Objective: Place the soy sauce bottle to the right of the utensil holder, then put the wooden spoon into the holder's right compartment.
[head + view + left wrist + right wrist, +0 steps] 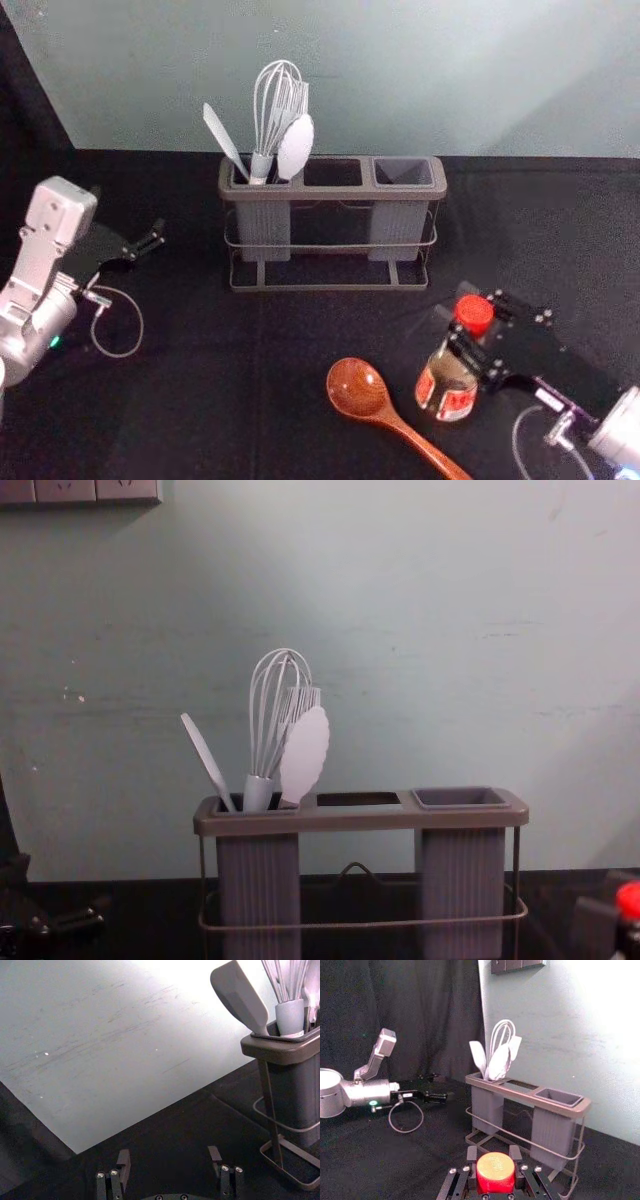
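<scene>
The soy sauce bottle (447, 384) has a red cap and stands upright or nearly so at the right; whether its base touches the table I cannot tell. My right gripper (460, 312) is shut on its upper part. In the right wrist view the red cap (495, 1172) sits between the fingers of the right gripper (494, 1154). The wooden spoon (358, 388) lies left of the bottle, bowl away from me. Behind them stands the utensil holder (333, 287), its right compartment (404, 172) empty. At the left, my left gripper (152, 240) idles; in its wrist view the left gripper (168, 1154) is open.
A whisk (262, 790), a spatula (207, 764) and other pale utensils stand in the holder's left compartment. A pale wall (400, 630) rises behind the holder. Dark cloth (180, 400) covers the table.
</scene>
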You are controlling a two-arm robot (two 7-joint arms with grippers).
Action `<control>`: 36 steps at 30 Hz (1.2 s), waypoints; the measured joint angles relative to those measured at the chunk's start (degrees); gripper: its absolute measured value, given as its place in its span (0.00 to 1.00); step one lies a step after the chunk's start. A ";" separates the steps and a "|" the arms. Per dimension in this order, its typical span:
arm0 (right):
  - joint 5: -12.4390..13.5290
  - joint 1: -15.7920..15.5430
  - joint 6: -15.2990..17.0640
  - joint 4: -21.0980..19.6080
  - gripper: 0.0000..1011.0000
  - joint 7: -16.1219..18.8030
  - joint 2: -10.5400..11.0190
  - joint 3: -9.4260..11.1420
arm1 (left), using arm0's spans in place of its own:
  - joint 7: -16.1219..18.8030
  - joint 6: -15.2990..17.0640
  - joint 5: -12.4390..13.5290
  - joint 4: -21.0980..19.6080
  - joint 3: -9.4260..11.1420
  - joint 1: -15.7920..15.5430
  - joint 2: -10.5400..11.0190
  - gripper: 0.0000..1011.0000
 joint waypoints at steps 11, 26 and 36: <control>-0.31 0.07 0.72 -0.67 0.39 -0.66 1.15 3.34 | 0.00 0.00 0.00 0.00 0.00 0.00 0.00 1.00; 0.31 4.29 1.40 3.72 0.39 -1.00 0.33 5.93 | 0.00 0.00 0.00 0.00 0.00 0.00 0.00 1.00; 1.36 10.37 1.60 8.99 0.39 -0.76 -1.79 4.92 | 0.00 0.00 0.00 0.00 0.00 0.00 0.00 1.00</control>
